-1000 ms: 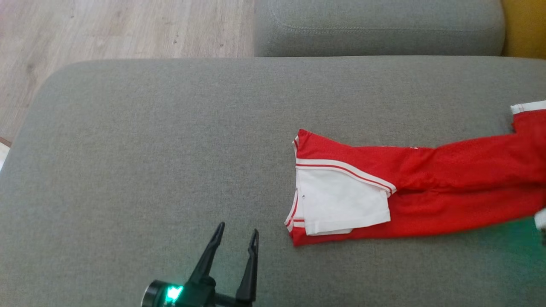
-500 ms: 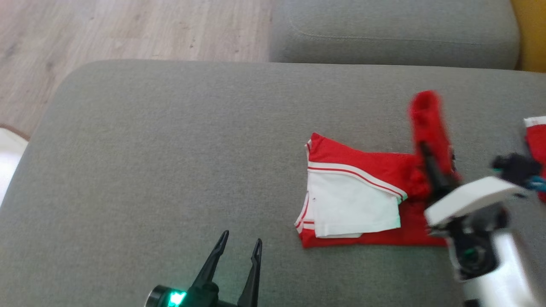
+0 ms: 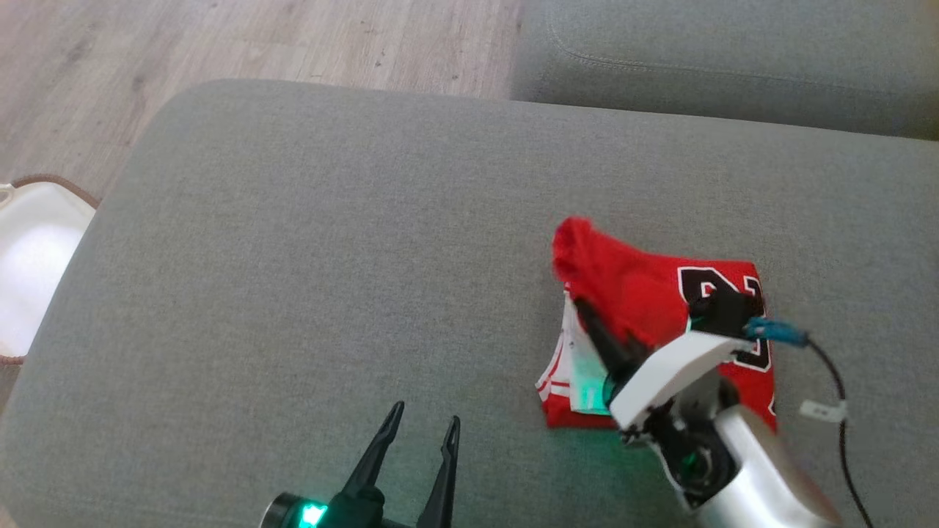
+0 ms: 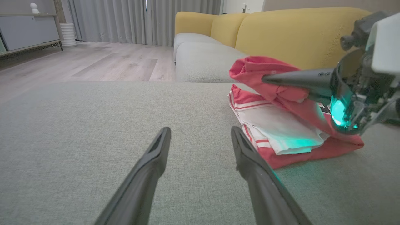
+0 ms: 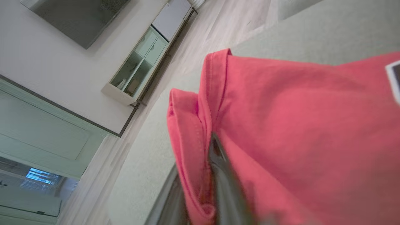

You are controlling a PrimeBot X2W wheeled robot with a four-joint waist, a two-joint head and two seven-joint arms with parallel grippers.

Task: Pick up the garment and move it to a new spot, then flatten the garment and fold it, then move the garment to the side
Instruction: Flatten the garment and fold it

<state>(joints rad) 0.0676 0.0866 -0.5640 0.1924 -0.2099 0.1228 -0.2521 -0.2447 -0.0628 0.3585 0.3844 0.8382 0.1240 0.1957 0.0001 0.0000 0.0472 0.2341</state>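
Right pincer (image 3: 585, 309) was clamped on a fold of the red garment (image 3: 653, 293), holding it raised above the white-trimmed layers lying on the grey sofa cushion (image 3: 330, 257). Left pincer (image 3: 427, 412) hovered low beside the garment, fingers apart, holding nothing.

The jersey (image 3: 653, 293) is laid on the right part of the seat cushion (image 3: 330, 257), one layer held raised over the others by the right gripper (image 3: 583, 312). The left gripper (image 3: 426, 411) is placed over the near edge, left of the jersey and apart from it. Behind the cushion, floor (image 3: 220, 37) is seen at left and a second cushion (image 3: 733, 51) at right. A basket (image 3: 33, 257) is set beside the left edge.
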